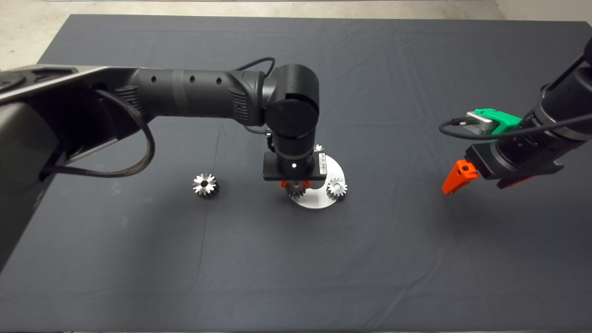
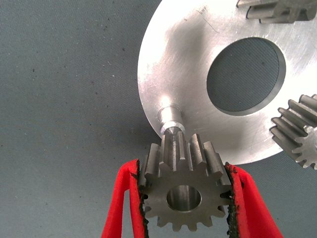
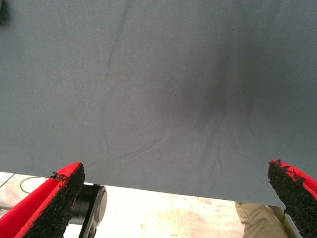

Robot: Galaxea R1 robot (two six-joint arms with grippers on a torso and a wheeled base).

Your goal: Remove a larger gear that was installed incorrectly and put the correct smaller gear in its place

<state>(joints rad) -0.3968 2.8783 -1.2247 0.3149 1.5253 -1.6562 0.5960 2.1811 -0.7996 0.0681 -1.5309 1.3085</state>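
In the head view the left arm's wrist covers most of the left gripper (image 1: 294,185), leaving only slivers of red either side of the grey gear (image 1: 294,188) it clamps, whose upper part is hidden too. The same wrist hides the far part of the round metal plate (image 1: 319,200) and nearly all of a gear at its far rim (image 1: 318,148). In the left wrist view that far gear (image 2: 275,11) is cut by the picture's edge, as is the gear at the plate's side (image 2: 299,130). Whether the held gear is the larger or smaller one cannot be told. The right arm runs off the frame.
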